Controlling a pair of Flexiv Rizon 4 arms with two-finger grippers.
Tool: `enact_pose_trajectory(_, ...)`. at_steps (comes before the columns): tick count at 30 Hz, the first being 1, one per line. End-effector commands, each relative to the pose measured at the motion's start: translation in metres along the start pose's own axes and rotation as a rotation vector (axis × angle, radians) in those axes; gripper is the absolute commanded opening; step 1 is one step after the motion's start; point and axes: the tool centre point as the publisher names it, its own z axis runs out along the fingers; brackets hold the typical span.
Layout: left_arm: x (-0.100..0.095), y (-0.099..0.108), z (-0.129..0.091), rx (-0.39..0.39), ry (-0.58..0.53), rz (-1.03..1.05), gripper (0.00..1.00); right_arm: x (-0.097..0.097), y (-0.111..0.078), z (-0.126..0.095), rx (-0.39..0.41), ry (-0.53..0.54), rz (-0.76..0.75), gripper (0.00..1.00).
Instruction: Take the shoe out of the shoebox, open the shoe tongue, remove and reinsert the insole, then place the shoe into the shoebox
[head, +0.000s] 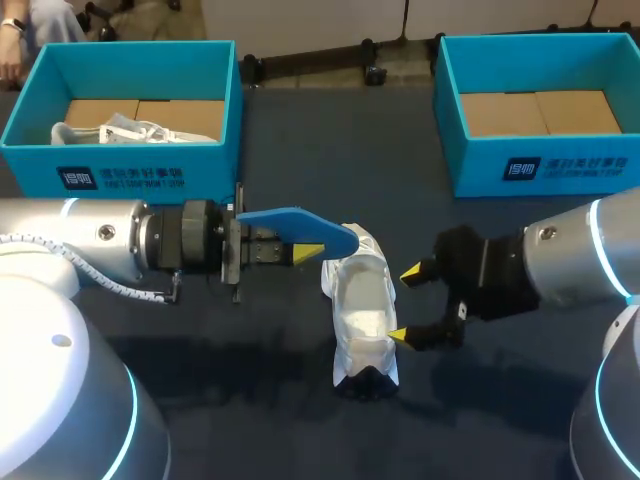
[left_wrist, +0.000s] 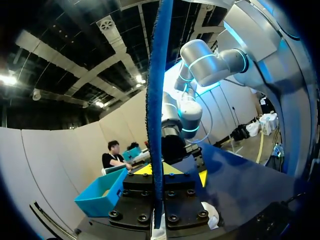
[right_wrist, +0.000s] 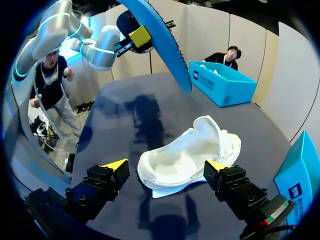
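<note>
White shoe (head: 362, 315) lies on the dark table (head: 300, 420), lower centre of the head view, plain and unmarked, its hollow inside showing. Just right of it the right gripper (head: 404, 304) has its fingers spread wide and holds nothing. At centre left the left gripper (head: 305, 252) is clamped on a blue insole (head: 300, 228) that juts over the shoe's far end. Farther back, a teal shoebox (head: 120, 165) sits at upper left with another white shoe (head: 130, 130) inside. A second shoebox (head: 545, 160) sits at upper right. Each box has a dark logo and dark print on its front.
</note>
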Motion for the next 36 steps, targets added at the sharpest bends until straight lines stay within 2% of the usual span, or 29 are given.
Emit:
enact_pose_trajectory(1, 0.008, 0.005, 0.005, -0.023, 0.012, 0.006, 0.00, 0.001, 0.000, 0.000, 0.001, -0.002, 0.001, 1.00)
enact_pose_trajectory(9, 0.020, 0.003, 0.012, -0.015, 0.001, -0.023, 0.00, -0.006, -0.005, -0.021, 0.105, -0.083, -0.153, 1.00)
enact_pose_trajectory(15, 0.035, 0.016, 0.017, -0.045, 0.012, -0.045, 0.00, -0.017, -0.009, -0.029, 0.178, -0.082, -0.221, 1.00)
enact_pose_trajectory(18, 0.041, 0.025, 0.018, -0.054, 0.014, -0.060, 0.00, -0.022, -0.009, -0.031, 0.261, -0.093, -0.242, 1.00)
enact_pose_trajectory(28, 0.051, 0.048, 0.027, -0.050, 0.011, -0.077, 0.00, -0.022, -0.009, -0.031, 0.261, -0.093, -0.242, 1.00)
enact_pose_trajectory(29, 0.051, 0.050, 0.027, -0.051, 0.012, -0.070, 0.00, -0.023, -0.013, -0.028, 0.242, -0.073, -0.250, 1.00)
enact_pose_trajectory(31, 0.051, 0.054, 0.028, -0.053, 0.013, -0.063, 0.00, -0.024, -0.018, -0.025, 0.288, -0.083, -0.271, 1.00)
enact_pose_trajectory(36, 0.049, 0.068, 0.028, -0.056, 0.006, -0.029, 0.00, -0.031, -0.025, -0.021, 0.306, -0.105, -0.310, 1.00)
